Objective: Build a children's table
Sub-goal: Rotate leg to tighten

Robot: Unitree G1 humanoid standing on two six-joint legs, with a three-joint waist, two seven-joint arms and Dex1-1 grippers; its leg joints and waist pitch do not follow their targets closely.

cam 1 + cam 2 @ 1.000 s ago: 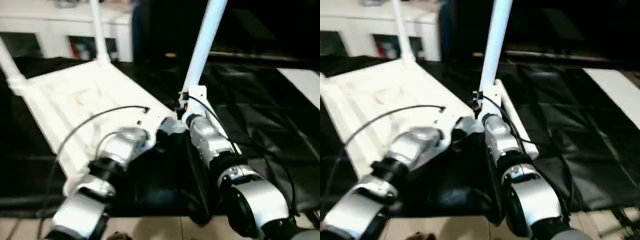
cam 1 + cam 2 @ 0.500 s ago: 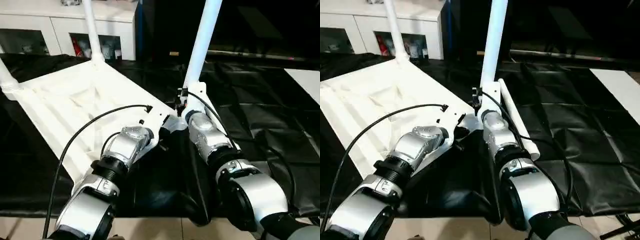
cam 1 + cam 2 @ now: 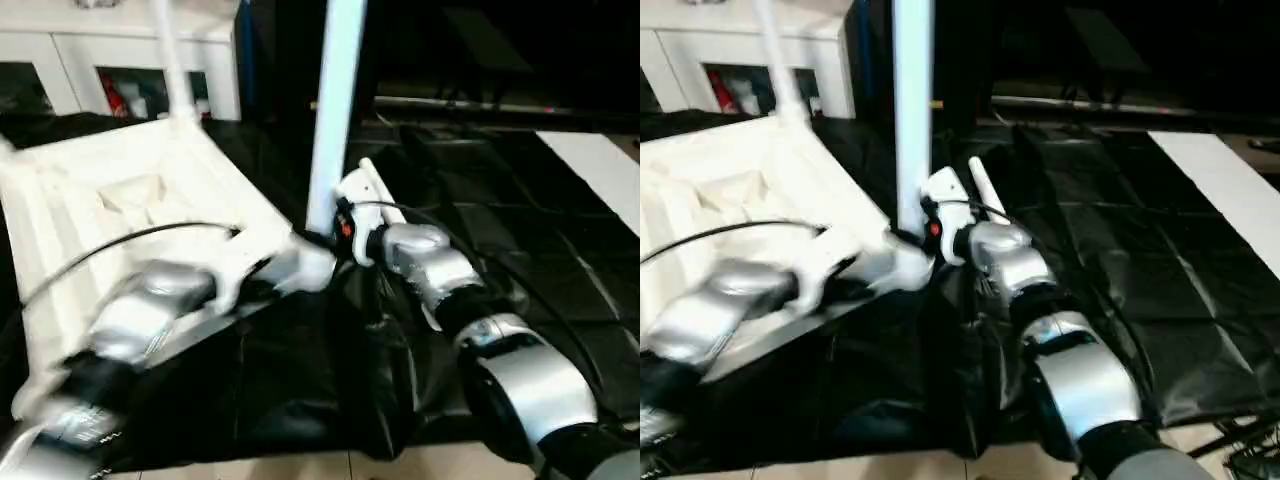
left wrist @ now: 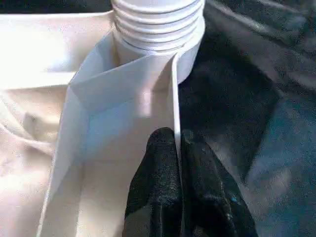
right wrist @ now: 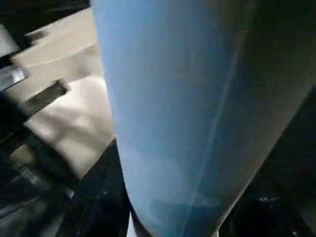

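Observation:
The white table top lies underside up on the black mat, at the left. One leg stands in its far corner. A second leg stands nearly upright at the near right corner, and my right gripper is shut around its base. The right wrist view has this leg pressed close. My left gripper is shut on the top's thin rim wall, just short of the ribbed corner socket. A loose leg lies on the mat behind my right wrist.
A white glass-door cabinet stands at the back left. The black mat stretches to the right, with a white sheet at its far right edge. Light floor runs along the near edge.
The leg in my right gripper has swung from leaning right to nearly upright, and my right wrist has turned with it. The left arm has shifted a little, and the view has moved too.

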